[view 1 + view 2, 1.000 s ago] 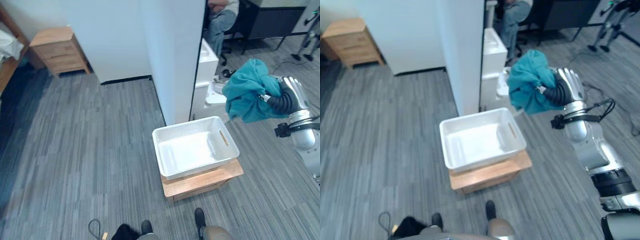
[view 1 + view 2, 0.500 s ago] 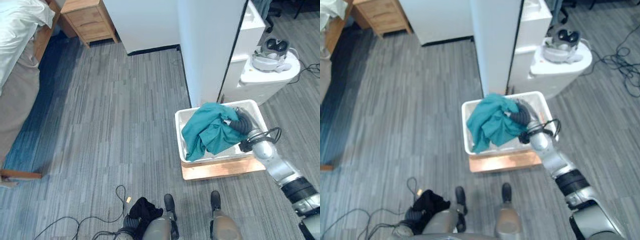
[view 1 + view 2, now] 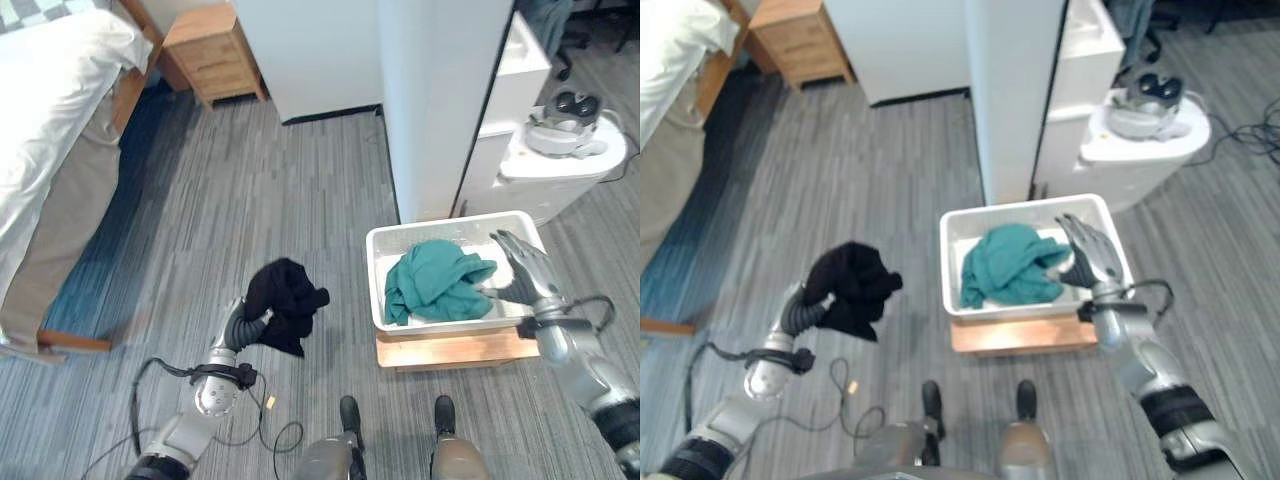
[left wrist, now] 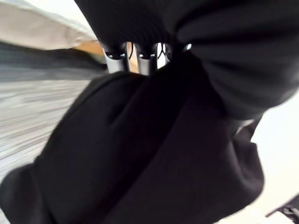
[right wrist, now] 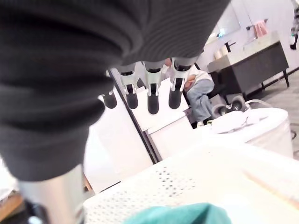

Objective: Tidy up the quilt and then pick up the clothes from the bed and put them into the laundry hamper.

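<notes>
Hamper (image 3: 520,318), lower right of the head views on a wooden stand (image 3: 450,350), now holds the teal garment (image 3: 437,282), which half a second ago still hung from the right hand (image 3: 522,275); that hand has let go and hovers over the hamper's right end with fingers spread and empty. Lower left, the left hand (image 3: 243,325) has come into view clamped on a black garment (image 3: 285,302), so I judge that piece goes in next.
</notes>
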Tool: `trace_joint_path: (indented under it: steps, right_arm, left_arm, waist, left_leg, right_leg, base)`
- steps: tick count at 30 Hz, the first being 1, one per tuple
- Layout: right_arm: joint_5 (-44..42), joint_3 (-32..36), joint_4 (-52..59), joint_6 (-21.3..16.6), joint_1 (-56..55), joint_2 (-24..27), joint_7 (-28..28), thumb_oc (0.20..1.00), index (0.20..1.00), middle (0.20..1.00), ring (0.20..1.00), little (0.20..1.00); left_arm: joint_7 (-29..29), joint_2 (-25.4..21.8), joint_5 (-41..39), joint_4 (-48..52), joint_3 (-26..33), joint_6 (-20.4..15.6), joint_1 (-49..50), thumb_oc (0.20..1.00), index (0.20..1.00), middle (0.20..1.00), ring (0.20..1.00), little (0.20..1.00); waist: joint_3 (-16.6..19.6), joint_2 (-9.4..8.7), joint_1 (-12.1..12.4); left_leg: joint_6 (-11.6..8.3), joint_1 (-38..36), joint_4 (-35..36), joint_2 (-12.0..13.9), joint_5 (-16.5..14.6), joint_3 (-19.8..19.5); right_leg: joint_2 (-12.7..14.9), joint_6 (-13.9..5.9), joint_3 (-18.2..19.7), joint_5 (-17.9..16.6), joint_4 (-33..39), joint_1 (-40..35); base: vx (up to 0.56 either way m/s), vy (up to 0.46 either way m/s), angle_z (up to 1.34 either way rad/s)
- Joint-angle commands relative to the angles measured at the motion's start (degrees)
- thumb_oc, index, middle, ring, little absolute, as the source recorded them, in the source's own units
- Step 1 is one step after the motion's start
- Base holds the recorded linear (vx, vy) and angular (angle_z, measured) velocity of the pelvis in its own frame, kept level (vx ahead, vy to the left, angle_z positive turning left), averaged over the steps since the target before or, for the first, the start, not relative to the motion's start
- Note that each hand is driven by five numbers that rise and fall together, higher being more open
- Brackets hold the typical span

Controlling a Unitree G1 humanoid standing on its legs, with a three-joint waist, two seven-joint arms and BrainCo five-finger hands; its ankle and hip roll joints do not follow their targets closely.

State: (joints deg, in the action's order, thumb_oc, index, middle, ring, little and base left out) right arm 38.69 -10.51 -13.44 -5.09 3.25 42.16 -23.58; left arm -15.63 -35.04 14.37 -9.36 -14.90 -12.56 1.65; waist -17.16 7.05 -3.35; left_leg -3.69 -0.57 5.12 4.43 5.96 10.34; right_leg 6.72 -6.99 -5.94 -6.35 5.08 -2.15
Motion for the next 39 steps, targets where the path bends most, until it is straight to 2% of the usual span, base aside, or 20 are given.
trace_joint_path:
  steps: [1,2,3,5,6,8,9,12,14,19,21,22,23,24,26,27,29,33,37,39]
  right_arm:
    - [5.4,0.8,0.5,-1.2,-5.7,1.7,-4.7,1.000,1.000,1.000,1.000,1.000]
    - [5.5,1.0,0.6,-1.2,-6.0,1.6,-4.7,1.000,1.000,1.000,1.000,1.000]
    - [5.1,2.7,-1.1,-0.2,-8.5,1.4,-5.6,1.000,1.000,1.000,1.000,1.000]
    - [4.9,3.1,-1.2,-0.1,-9.2,0.9,-5.8,1.000,1.000,1.000,1.000,1.000]
    - [3.0,3.4,-3.8,1.0,-9.6,-1.0,-6.2,1.000,1.000,1.000,1.000,1.000]
    - [2.6,3.5,-4.2,1.0,-10.1,-1.7,-6.2,1.000,1.000,1.000,1.000,1.000]
    - [1.8,2.8,-5.6,1.1,-11.4,-3.2,-5.8,1.000,1.000,1.000,1.000,1.000]
    - [-0.3,0.8,-8.1,0.5,-12.5,-5.4,-3.9,1.000,1.000,1.000,1.000,1.000]
    - [-2.4,-0.7,-11.0,0.3,-12.5,-6.9,-2.5,1.000,1.000,1.000,1.000,1.000]
    - [-7.4,-3.9,-23.7,1.6,-11.6,-11.6,-1.1,1.000,1.000,1.000,1.000,1.000]
    - [-8.8,-4.2,-26.5,1.8,-11.3,-12.5,-1.0,1.000,1.000,1.000,1.000,1.000]
    - [-11.6,-5.0,-34.7,2.7,-10.2,-14.7,-1.0,1.000,1.000,1.000,1.000,1.000]
    - [-13.1,-5.9,-40.2,3.6,-9.0,-15.8,-0.4,1.000,1.000,1.000,1.000,1.000]
    - [-14.6,-6.0,-44.7,4.0,-8.1,-16.7,0.1,1.000,1.000,1.000,1.000,1.000]
    - [-16.1,-6.0,-49.1,4.5,-7.3,-17.7,1.0,1.000,1.000,1.000,1.000,1.000]
    - [-17.4,-5.6,-54.9,5.7,-7.3,-18.5,3.0,1.000,1.000,1.000,1.000,1.000]
    - [-17.9,-5.1,-57.8,6.1,-7.9,-18.8,4.2,1.000,1.000,1.000,1.000,1.000]
    - [-18.1,-5.9,-58.9,6.4,-9.5,-19.4,7.8,1.000,1.000,1.000,1.000,1.000]
    - [-16.6,-7.5,-57.2,6.0,-9.5,-20.2,9.0,1.000,1.000,1.000,1.000,1.000]
    - [-16.5,-8.6,-55.6,5.7,-8.4,-21.5,9.3,1.000,1.000,1.000,1.000,1.000]
  left_arm:
    - [-3.0,-3.6,6.1,3.0,-1.8,-5.8,-3.8,0.200,0.200,0.200,0.200,0.200]
    - [-3.0,-3.7,6.1,3.1,-1.9,-5.7,-3.7,0.200,0.200,0.200,0.200,0.200]
    - [-3.0,-4.5,5.9,7.1,-2.6,-6.5,-5.9,0.200,0.200,0.200,0.200,0.200]
    - [-3.0,-4.4,5.7,7.9,-3.0,-6.4,-6.6,0.200,0.200,0.200,0.200,0.200]
    - [-3.0,-3.1,5.9,9.3,-4.6,-5.7,-9.9,0.200,0.200,0.200,0.200,0.200]
    - [-3.0,-2.5,6.3,9.1,-5.2,-5.4,-11.4,0.200,0.200,0.200,0.200,0.200]
    - [-2.4,-0.7,6.6,9.7,-7.1,-5.2,-14.7,0.200,0.200,0.200,0.200,0.200]
    - [-2.3,1.6,8.4,7.6,-9.7,-4.0,-19.6,0.200,0.200,0.200,0.200,0.200]
    - [-2.7,4.0,9.5,4.3,-10.5,-2.2,-22.5,0.200,0.200,0.200,0.200,0.200]
    - [-7.2,10.8,15.0,-15.2,-13.9,3.7,-30.5,0.200,0.200,0.200,0.200,0.200]
    - [-8.1,11.6,15.7,-18.6,-14.5,4.6,-32.5,0.200,0.200,0.200,0.200,0.200]
    - [-9.9,13.3,16.2,-25.9,-15.4,6.7,-35.8,0.200,0.200,0.200,0.200,0.200]
    - [-10.5,14.5,16.0,-30.9,-16.0,7.9,-37.5,0.231,0.231,0.231,0.231,0.231]
    - [-10.6,15.1,16.0,-34.6,-16.7,8.6,-38.7,1.000,1.000,1.000,1.000,1.000]
    - [-10.3,15.6,16.2,-37.6,-17.1,9.1,-39.3,1.000,1.000,1.000,1.000,1.000]
    - [-8.5,15.6,15.8,-40.1,-17.2,9.3,-38.9,1.000,1.000,1.000,1.000,1.000]
    - [-7.5,15.1,14.4,-40.1,-16.7,8.7,-37.7,1.000,1.000,1.000,1.000,1.000]
    - [-3.5,15.3,1.8,-39.4,-11.2,4.7,-31.7,1.000,1.000,1.000,1.000,1.000]
    - [-1.7,15.1,-5.1,-38.7,-6.7,3.7,-24.7,1.000,1.000,1.000,1.000,1.000]
    - [-1.8,16.6,-11.5,-38.2,-1.6,3.0,-18.4,1.000,1.000,1.000,1.000,1.000]
  waist:
    - [6.1,-3.88,-4.0]
    - [6.2,-3.91,-3.8]
    - [6.8,-4.32,-5.9]
    - [7.0,-4.38,-6.1]
    - [7.3,-4.49,-7.9]
    - [7.5,-4.61,-8.2]
    - [7.7,-4.79,-9.7]
    - [7.6,-4.92,-11.1]
    - [7.2,-4.95,-11.8]
    - [5.2,-4.75,-13.8]
    - [5.0,-4.62,-14.1]
    - [4.4,-4.27,-14.6]
    - [4.1,-4.04,-14.9]
    - [4.1,-3.89,-15.0]
    - [4.2,-3.71,-15.0]
    - [4.5,-3.44,-14.8]
    - [4.7,-3.39,-14.5]
    - [4.8,-3.97,-13.2]
    - [5.3,-4.57,-11.7]
    - [5.8,-5.25,-9.9]
  left_leg:
    - [-2.51,-4.4,-0.1,0.8,-7.5,4.9]
    - [-2.51,-4.4,-0.1,0.8,-7.5,5.0]
    - [-2.49,-5.0,-0.1,1.0,-7.9,6.1]
    - [-2.46,-5.2,-0.1,1.1,-7.9,6.7]
    - [-2.35,-6.2,-0.1,1.2,-8.5,8.1]
    - [-2.33,-6.3,-0.1,1.3,-8.3,8.7]
    - [-2.29,-7.1,-0.1,1.4,-8.6,9.6]
    - [-2.30,-7.6,-0.1,1.4,-8.8,10.6]
    - [-2.35,-7.6,-0.1,1.3,-8.8,11.0]
    - [-2.45,-6.0,-0.1,1.1,-8.7,11.6]
    - [-2.51,-5.4,-0.1,1.1,-8.3,11.9]
    - [-2.55,-4.3,-0.1,0.8,-8.0,12.0]
    - [-2.55,-3.8,-0.1,0.8,-8.0,12.0]
    - [-2.56,-3.4,-0.1,0.7,-7.9,12.0]
    - [-2.60,-3.0,-0.1,0.8,-7.6,12.1]
    - [-2.67,-3.0,-0.1,0.9,-7.6,12.3]
    - [-2.76,-3.4,-0.1,1.0,-7.6,12.2]
    - [-2.93,-4.5,-0.1,1.3,-7.5,11.5]
    - [-3.02,-5.8,-0.1,1.7,-7.6,11.0]
    - [-2.98,-7.0,-0.1,1.9,-7.9,10.2]
  right_leg:
    - [-1.5,-1.91,1.4,8.9,-0.1,0.2]
    - [-1.5,-1.92,1.5,8.9,-0.1,0.3]
    - [-1.9,-2.00,2.7,8.9,-0.1,0.3]
    - [-2.0,-1.95,3.4,8.8,-0.1,0.5]
    - [-2.3,-2.03,4.7,9.1,-0.1,0.3]
    - [-2.4,-1.91,5.3,8.8,-0.1,0.5]
    - [-2.6,-1.90,6.0,8.9,-0.1,0.3]
    - [-2.8,-1.92,7.0,8.7,-0.1,0.4]
    - [-2.8,-1.92,7.4,8.7,-0.1,0.7]
    - [-2.5,-2.02,8.1,8.3,-0.1,2.7]
    - [-2.5,-1.96,8.3,7.9,-0.1,3.4]
    - [-2.3,-2.07,8.4,7.4,-0.1,4.6]
    - [-2.3,-2.23,8.3,7.4,-0.1,5.0]
    - [-2.3,-2.24,8.3,7.3,-0.1,5.4]
    - [-2.3,-2.17,8.4,7.1,-0.1,5.8]
    - [-2.4,-2.12,8.2,7.2,-0.1,5.7]
    - [-2.4,-2.00,7.9,7.3,-0.1,5.3]
    - [-2.7,-1.44,7.6,7.6,-0.1,3.8]
    - [-3.1,-0.96,7.1,8.2,-0.1,2.2]
    - [-3.4,-0.62,6.5,8.8,-0.1,0.5]
  base:
    - [0.03,-0.018,-0.14]
    - [0.01,-0.028,-0.36]
    - [0.01,-0.014,-0.41]
    - [0.02,0.006,-0.47]
    - [0.02,0.018,-0.42]
    - [0.03,-0.001,-0.37]
    - [0.05,-0.019,-0.41]
    - [0.02,-0.023,-0.28]
    - [-0.02,-0.007,-0.21]
    - [-0.06,0.001,-0.11]
    - [-0.06,0.002,-0.03]
    - [-0.07,0.010,0.00]
    - [-0.08,0.010,-0.04]
    - [-0.04,0.009,-0.08]
    - [0.00,-0.011,-0.04]
    - [0.04,-0.026,-0.09]
    - [0.05,-0.034,-0.06]
    - [0.02,-0.043,0.07]
    - [0.04,-0.037,0.02]
    - [0.04,-0.041,0.11]
